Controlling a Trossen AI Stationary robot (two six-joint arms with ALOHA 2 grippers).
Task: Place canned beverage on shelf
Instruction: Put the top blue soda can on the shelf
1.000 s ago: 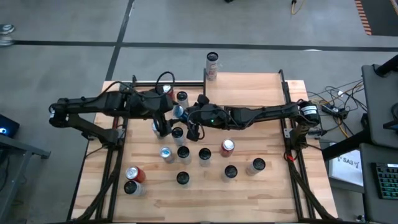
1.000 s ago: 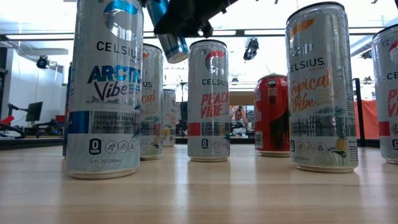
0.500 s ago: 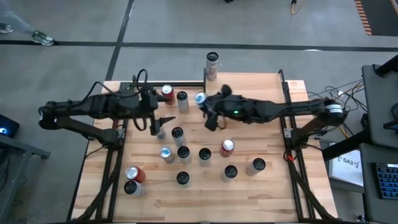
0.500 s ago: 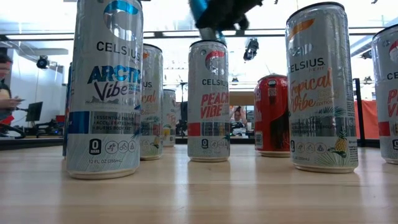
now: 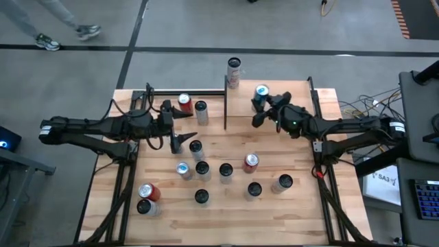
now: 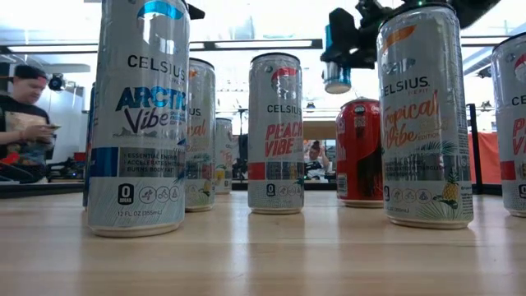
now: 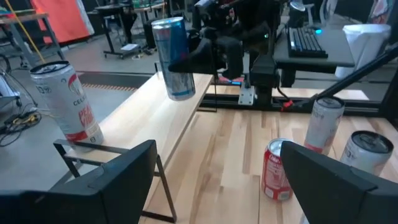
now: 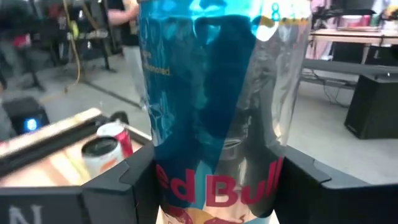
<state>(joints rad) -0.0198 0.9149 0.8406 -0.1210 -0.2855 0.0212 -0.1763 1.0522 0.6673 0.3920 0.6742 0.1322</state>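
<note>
Right gripper (image 5: 263, 104) clamped on blue can (image 5: 260, 94), can upright between fingers, held above shelf (image 5: 274, 103); left gripper (image 5: 184, 130) spread wide, empty, beside shelf's left edge, among table cans.

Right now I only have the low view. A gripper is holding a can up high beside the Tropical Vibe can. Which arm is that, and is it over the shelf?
Observer: That is the right gripper. Seen from above, its can is over the shelf.
Operator: What can is it, and is it upright?
Observer: A blue and silver Red Bull, upright in the left wrist view.
Operator: And the other arm?
Observer: The left gripper is open and empty, over the table to the left of the shelf.
</note>
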